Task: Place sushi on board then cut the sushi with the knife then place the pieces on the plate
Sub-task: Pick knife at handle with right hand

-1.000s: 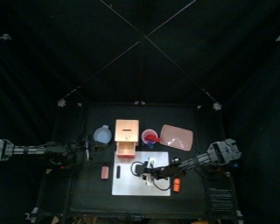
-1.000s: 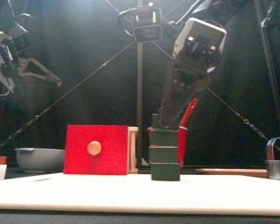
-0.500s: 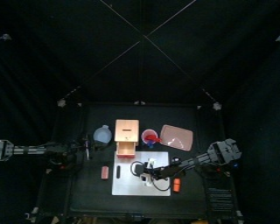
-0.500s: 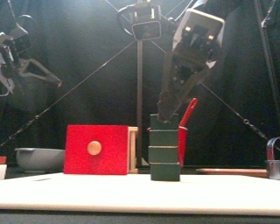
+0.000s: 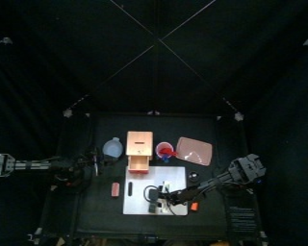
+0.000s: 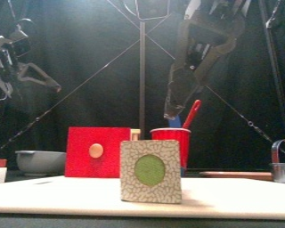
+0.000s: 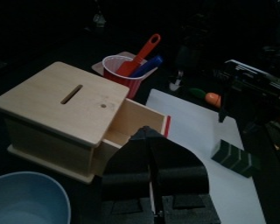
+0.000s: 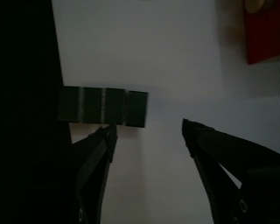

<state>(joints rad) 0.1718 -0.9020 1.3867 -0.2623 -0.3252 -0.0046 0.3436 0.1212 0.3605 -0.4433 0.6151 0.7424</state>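
- R wrist view: sushi roll (image 8: 104,106) lies flat on white board (image 8: 166,52), blocks side by side, uncut. Right claw (image 8: 147,128) is spread wide and empty, with one jaw tip just beside the roll. No contact seen.
- Judged step: clear the roll, then fetch a knife. Lift straight off the board. No sideways sweep, or the near jaw may nudge the roll.
- Front view: roll's end face points to the board's front edge, so cut across its length, at the block seams. Right claw hangs steeply from above, tips higher than the roll top. Red cup (image 6: 171,142) w/ red knife (image 6: 192,111) stands behind the board. Grip the part standing out of the cup and pull straight up so the cup stays put.
- Top view: right arm (image 5: 221,181) slants in over the board's front half. Left arm (image 5: 41,165) rests off the board's left side.
- L wrist view: left claw (image 7: 164,147) is shut and empty.
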